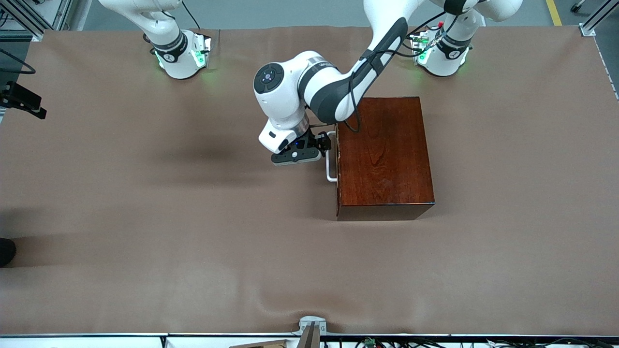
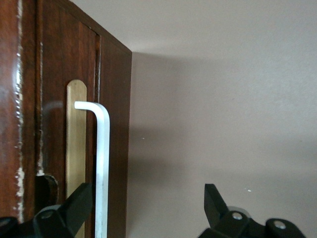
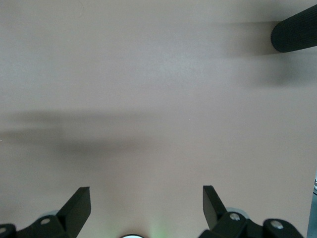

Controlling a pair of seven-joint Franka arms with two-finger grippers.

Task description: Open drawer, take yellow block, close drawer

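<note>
The dark reddish-brown wooden box stands in the middle of the table, and the drawer in it is closed. Its white U-shaped handle sticks out of the face turned toward the right arm's end. My left gripper is at that handle. In the left wrist view the gripper is open. The white bar stands between the fingers, close to one fingertip. The yellow block is hidden. My right gripper is open and empty above bare brown cloth; that arm waits.
A brown cloth covers the table. A black ribbed cylinder shows at the edge of the right wrist view. A dark object sits at the table's edge at the right arm's end.
</note>
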